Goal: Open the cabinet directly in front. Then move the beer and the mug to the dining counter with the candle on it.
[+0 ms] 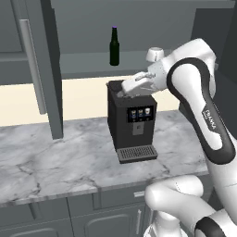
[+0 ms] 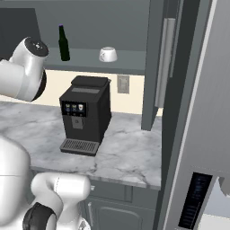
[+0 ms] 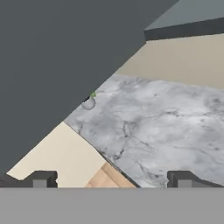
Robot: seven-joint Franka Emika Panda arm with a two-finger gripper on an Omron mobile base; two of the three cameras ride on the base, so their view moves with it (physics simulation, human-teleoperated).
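- Left base view gives me the cabinet [image 1: 139, 28] first: both doors stand swung out, one at nine o'clock with its long silver handle and one at three o'clock in the right base view, so I judge the opening step done.
- Below it I see the marble worktop [image 1: 55, 157] with the black coffee machine [image 1: 132, 122] at the centre; this is not the dining counter, so I reckon a drive is ahead once something is in hand.
- My arm [image 1: 203, 115] rises from five o'clock and bends over the coffee machine, wrist at about one o'clock of the machine's top, below the shelf edge.
- On the grey shelf [image 1: 88, 62], the beer [image 1: 114, 46] stands upright at twelve o'clock; nothing touches it.
- The mug [image 2: 108, 54] sits on the same shelf, mouth down as far as I can tell, well apart from the bottle at its three o'clock.
- In the hand view the gripper [image 3: 112, 179] is spread wide with nothing between the fingertips [image 3: 40, 179], facing marble and a door face.
- Both pick-ups and both carries are left.
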